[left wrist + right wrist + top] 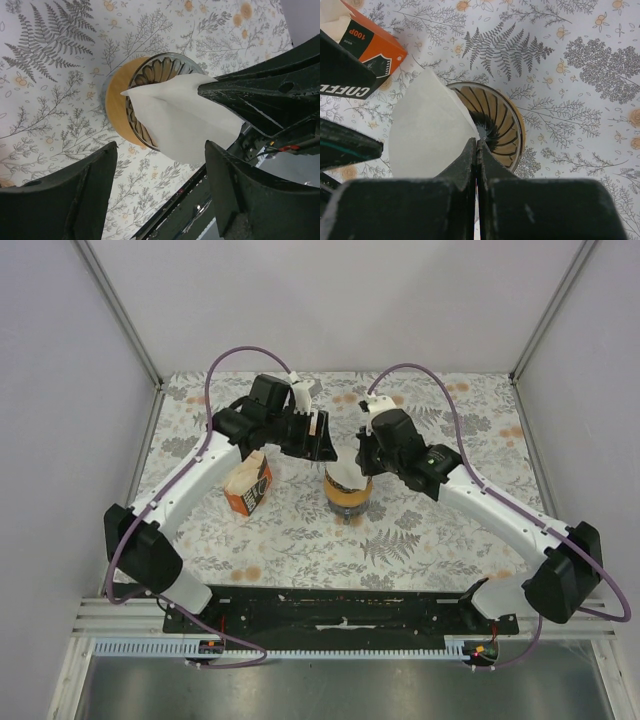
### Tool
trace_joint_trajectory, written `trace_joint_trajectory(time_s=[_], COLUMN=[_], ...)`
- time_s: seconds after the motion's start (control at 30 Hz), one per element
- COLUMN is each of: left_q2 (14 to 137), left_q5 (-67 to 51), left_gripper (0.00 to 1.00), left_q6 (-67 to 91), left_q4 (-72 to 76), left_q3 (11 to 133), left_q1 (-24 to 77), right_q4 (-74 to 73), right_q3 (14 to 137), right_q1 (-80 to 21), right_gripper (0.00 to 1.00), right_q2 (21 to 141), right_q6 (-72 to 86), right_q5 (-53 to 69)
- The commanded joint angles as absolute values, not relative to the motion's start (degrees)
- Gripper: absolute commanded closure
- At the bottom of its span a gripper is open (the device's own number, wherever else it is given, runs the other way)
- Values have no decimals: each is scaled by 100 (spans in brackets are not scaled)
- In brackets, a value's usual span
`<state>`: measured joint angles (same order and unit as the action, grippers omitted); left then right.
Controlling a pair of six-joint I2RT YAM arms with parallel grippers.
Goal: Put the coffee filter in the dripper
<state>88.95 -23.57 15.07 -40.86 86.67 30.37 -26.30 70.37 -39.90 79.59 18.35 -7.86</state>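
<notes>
The right claw [477, 142] is pressing its two fingers tightly together on one edge of the coffee filter [427, 130], clamping the thin white paper between them. The left claw [161, 150] is standing wide apart, holding nothing and touching nothing, with its fingers [90, 185] hanging to either side of the paper as seen from its own camera. The coffee filter is lying flat and folded, tilting across part of the mouth of the dripper [150, 75] and sticking out past the rim rather than sitting down in the ribbed cone. The dripper is resting on its amber-brown ring [117, 105] near the middle of the floral tabletop [300, 540]. An orange filter packet [248, 485] is standing just beside it, under the left arm, apart from both claws.
</notes>
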Motion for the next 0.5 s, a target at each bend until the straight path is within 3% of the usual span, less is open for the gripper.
trace_joint_trajectory(time_s=[0.0, 0.1, 0.33, 0.47], left_q2=[9087, 9228, 9360, 9343], left_q5=[-2444, -2329, -2057, -1847], left_gripper=[31, 46, 55, 68], left_q6=[1916, 1951, 1758, 1591], left_q4=[-3489, -3481, -3437, -3436], left_q3=[8526, 8403, 8183, 8156], left_q1=[3041, 3050, 3076, 3076], right_q4=[-2268, -2259, -2224, -2233], right_q3=[6926, 6917, 6820, 6785], right_q1=[-3981, -3981, -3955, -3902], right_gripper=[100, 100, 100, 100], right_q2=[8051, 8095, 8095, 8077], right_q6=[1969, 1925, 1863, 1863], right_q5=[-694, -756, -844, -861])
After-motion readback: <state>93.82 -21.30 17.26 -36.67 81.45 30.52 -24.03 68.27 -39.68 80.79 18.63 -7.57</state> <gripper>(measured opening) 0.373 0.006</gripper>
